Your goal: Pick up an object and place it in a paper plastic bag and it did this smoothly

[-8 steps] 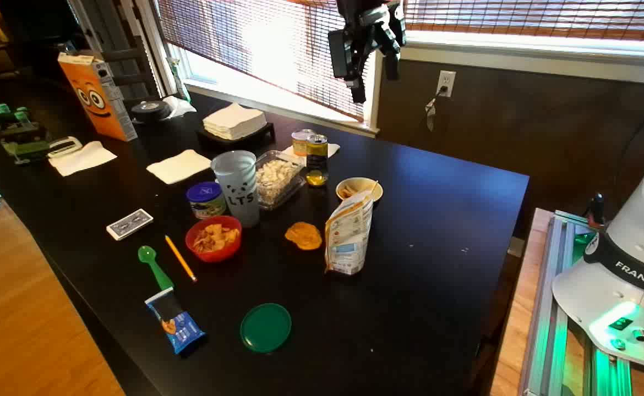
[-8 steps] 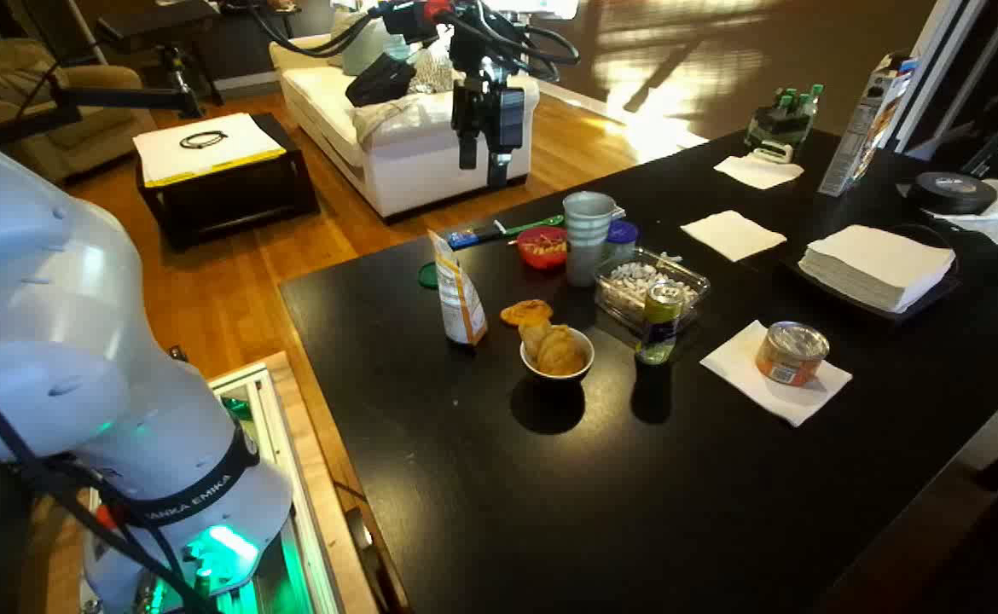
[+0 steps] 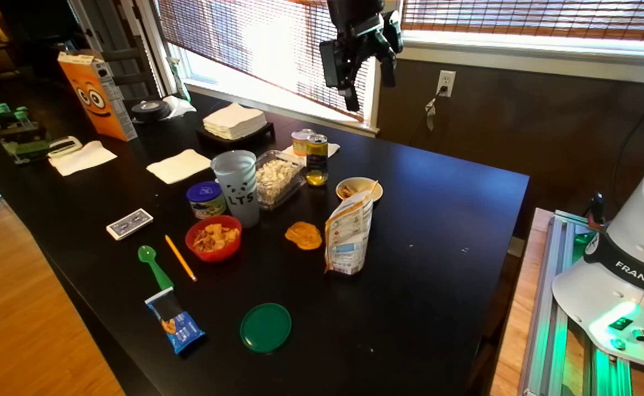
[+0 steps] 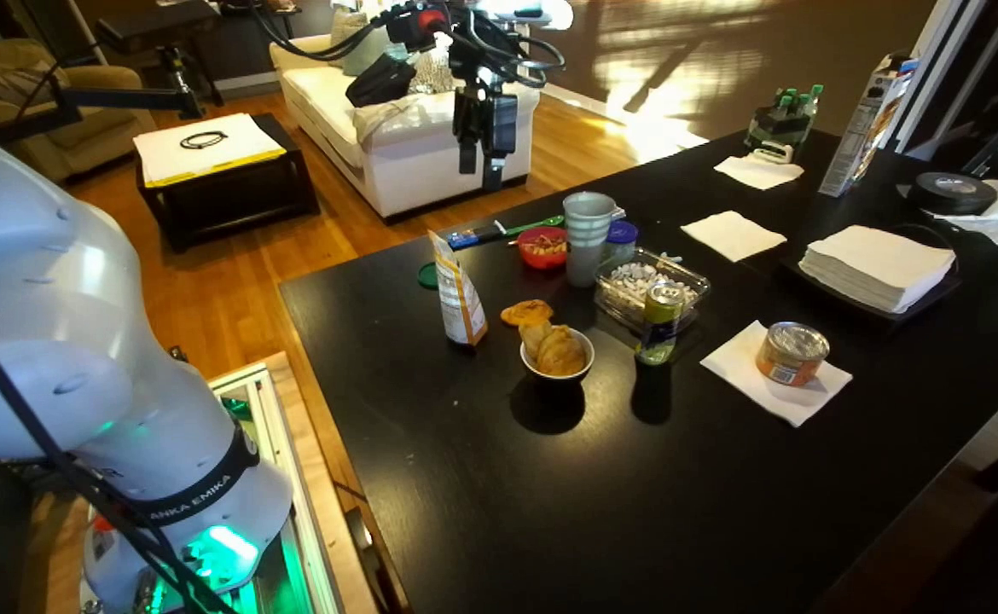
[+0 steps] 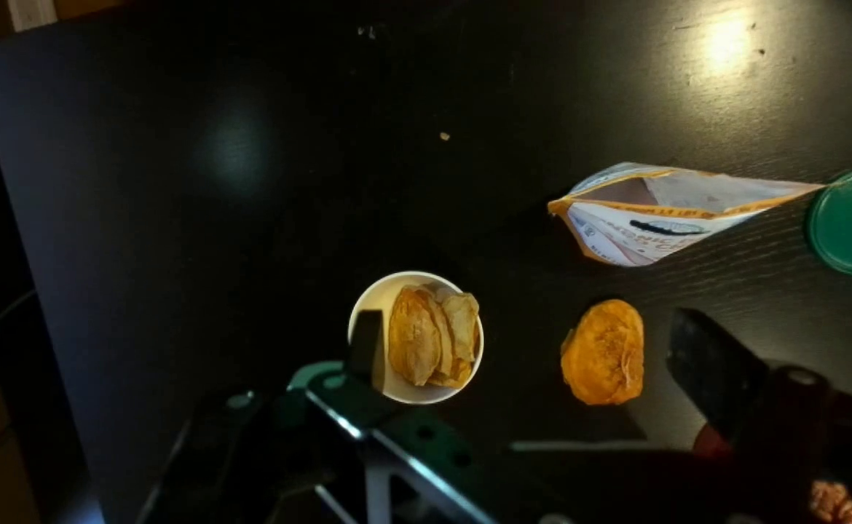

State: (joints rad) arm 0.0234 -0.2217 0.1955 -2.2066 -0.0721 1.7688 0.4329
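Spread wide, the hand [image 3: 370, 91] hangs high over the desk [image 3: 421, 319] in an exterior view, the arm [image 3: 356, 9] above it cut off by the top edge. The paper plastic bag [image 3: 349, 236] stands on the desk, hiding part of a pale bowl [image 3: 362, 183], its small print unreadable. A frosted cup [image 3: 238, 190] hides the edge of a blue-lidded tub [image 3: 203, 192] behind a red bowl [image 3: 218, 254].

In an exterior view, a green lid [image 4: 426, 275] is partly hidden by the bag; the hand is nearly edge-on, its finger gap hard to judge.

In the wrist view, a finger covers a little of the pale bowl's rim, the red bowl is mostly blocked, and the green lid is clipped at the right edge. The bag's mouth is parted; its bottom cannot be made out.
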